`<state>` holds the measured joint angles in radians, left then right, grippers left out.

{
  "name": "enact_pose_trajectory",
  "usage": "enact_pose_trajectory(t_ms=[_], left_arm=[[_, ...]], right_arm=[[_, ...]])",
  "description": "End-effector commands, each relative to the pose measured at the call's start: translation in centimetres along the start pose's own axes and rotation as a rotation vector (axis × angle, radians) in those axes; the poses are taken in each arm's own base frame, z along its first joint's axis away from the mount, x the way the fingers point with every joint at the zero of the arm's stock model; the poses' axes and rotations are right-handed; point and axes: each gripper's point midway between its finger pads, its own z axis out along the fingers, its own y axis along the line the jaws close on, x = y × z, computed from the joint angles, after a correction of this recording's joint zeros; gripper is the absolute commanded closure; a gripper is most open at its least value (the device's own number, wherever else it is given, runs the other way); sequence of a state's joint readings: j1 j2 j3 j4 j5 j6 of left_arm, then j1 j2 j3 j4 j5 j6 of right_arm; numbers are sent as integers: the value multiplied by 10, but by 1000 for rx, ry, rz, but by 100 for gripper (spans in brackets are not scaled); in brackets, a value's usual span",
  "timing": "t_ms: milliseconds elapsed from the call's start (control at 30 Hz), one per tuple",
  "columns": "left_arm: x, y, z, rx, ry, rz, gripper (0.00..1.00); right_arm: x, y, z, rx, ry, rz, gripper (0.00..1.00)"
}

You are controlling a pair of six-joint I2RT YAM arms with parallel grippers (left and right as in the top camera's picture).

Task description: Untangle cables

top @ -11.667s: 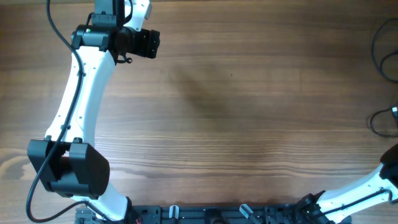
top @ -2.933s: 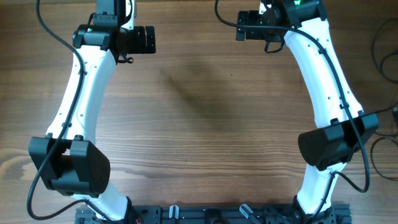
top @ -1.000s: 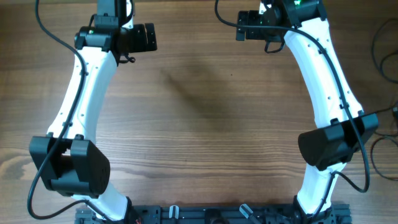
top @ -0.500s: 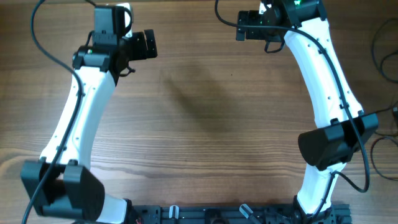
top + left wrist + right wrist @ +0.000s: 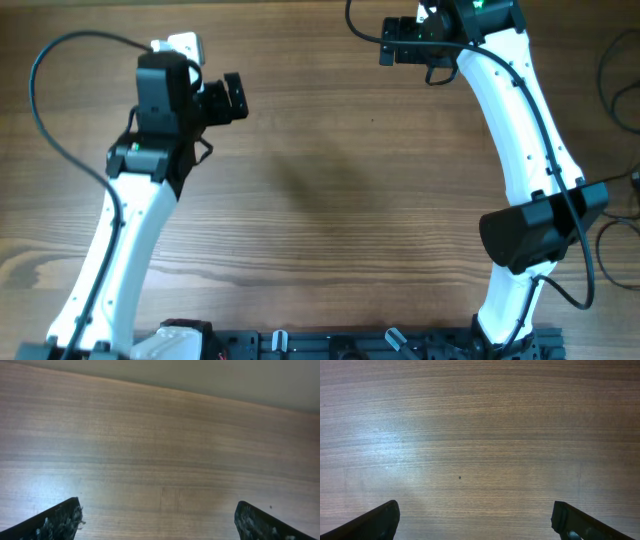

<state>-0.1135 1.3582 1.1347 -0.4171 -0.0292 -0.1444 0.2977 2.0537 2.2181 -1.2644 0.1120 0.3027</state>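
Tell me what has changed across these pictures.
The left gripper drew back from the table's far edge toward its base. The right gripper swung in from the right earlier, then held still. Both are open, holding nothing; the lower cable at the right edge shifted.

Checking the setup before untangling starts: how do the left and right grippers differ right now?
The left gripper sits nearer the robot's base, while the right gripper is out by the far edge of the table. The left one is turned at a slant; the right one lies square to that edge. Both are open and hold nothing.
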Motion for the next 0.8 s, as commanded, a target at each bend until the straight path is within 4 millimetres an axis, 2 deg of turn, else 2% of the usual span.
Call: enact_pose_trajectory(t_ms=[0, 133, 300, 767], left_arm=[[5, 1, -20, 12, -64, -22, 0], [8, 4, -37, 19, -132, -24, 0], [20, 9, -57, 25, -196, -27, 0], [75, 28, -82, 12, -295, -37, 0]], right_arm=[[3, 4, 6, -9, 18, 9, 0], [3, 4, 6, -9, 18, 9, 0], [3, 4, 6, -9, 18, 9, 0], [3, 4, 6, -9, 18, 9, 0]])
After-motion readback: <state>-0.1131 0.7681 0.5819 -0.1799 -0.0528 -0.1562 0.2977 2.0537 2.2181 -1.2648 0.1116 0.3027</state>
